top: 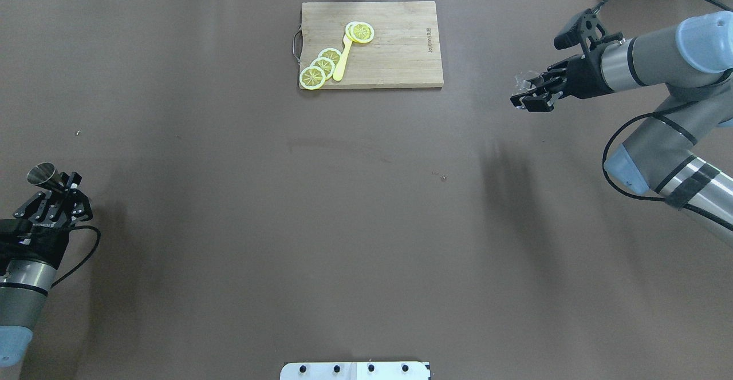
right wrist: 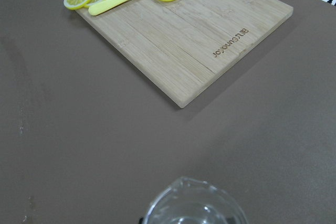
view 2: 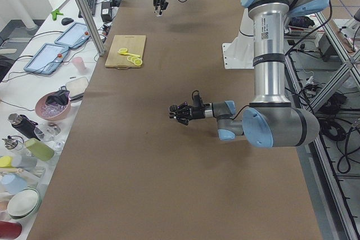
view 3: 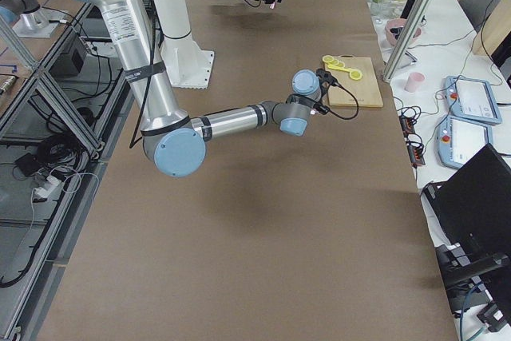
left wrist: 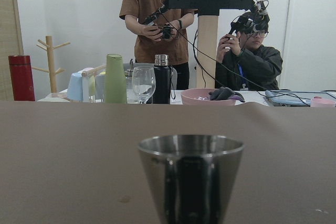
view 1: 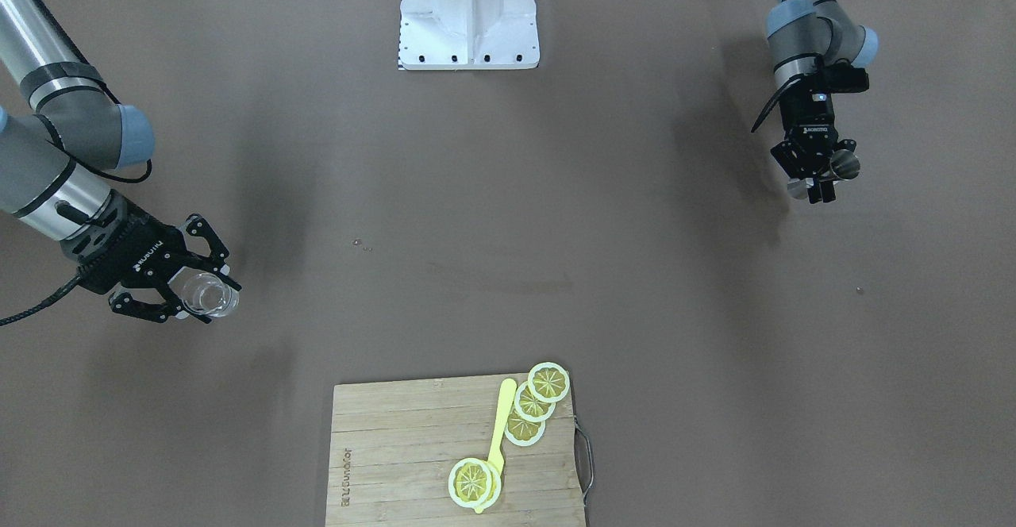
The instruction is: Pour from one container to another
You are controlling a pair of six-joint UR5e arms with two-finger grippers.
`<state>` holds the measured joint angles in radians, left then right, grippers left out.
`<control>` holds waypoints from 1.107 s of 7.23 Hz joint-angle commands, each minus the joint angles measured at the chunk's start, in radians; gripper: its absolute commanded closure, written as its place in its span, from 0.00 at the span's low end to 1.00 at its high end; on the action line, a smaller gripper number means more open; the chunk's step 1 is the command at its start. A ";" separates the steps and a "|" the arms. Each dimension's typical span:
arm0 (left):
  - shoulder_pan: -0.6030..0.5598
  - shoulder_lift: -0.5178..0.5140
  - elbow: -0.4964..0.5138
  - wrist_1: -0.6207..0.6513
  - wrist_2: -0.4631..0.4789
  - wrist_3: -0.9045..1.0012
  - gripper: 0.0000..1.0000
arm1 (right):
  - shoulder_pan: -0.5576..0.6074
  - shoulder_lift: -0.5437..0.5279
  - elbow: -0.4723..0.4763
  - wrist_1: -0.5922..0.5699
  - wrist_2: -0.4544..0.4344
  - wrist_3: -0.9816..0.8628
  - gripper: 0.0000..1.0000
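A long table under a matte brown covering (top: 366, 197) fills the middle of the room. Along one side runs a cluttered white bench (view 2: 22, 91), behind slanting silver aluminium frame posts (view 2: 85, 12). Beyond stands a plain white wall (left wrist: 68, 14), evenly lit.

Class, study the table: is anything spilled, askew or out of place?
No clear spill. One lemon slice overhangs the corner of the board, past its edge. A few tiny specks dot the table near its middle; they are too small to identify.
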<state>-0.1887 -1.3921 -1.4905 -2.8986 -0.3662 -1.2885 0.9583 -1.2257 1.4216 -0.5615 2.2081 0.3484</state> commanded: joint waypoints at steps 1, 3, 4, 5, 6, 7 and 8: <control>-0.001 -0.004 -0.031 0.002 -0.049 0.066 1.00 | -0.018 0.009 0.008 -0.060 0.013 -0.070 1.00; -0.003 -0.008 -0.094 0.012 -0.156 0.080 1.00 | -0.036 0.024 0.005 -0.069 0.016 -0.080 1.00; -0.003 -0.014 -0.106 0.016 -0.198 0.215 1.00 | -0.049 0.046 0.002 -0.089 0.006 -0.095 1.00; -0.003 -0.018 -0.135 0.016 -0.253 0.379 1.00 | -0.049 0.060 0.011 -0.130 0.013 -0.098 1.00; -0.009 -0.018 -0.178 0.016 -0.357 0.475 1.00 | -0.046 0.061 0.011 -0.142 0.015 -0.094 1.00; -0.018 -0.019 -0.224 0.016 -0.385 0.535 1.00 | -0.038 0.083 0.034 -0.226 0.025 -0.089 1.00; -0.032 -0.030 -0.250 0.015 -0.408 0.579 1.00 | -0.021 0.089 0.039 -0.263 0.031 -0.095 1.00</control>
<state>-0.2072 -1.4134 -1.7015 -2.8828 -0.7351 -0.7778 0.9222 -1.1489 1.4494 -0.7682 2.2313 0.2560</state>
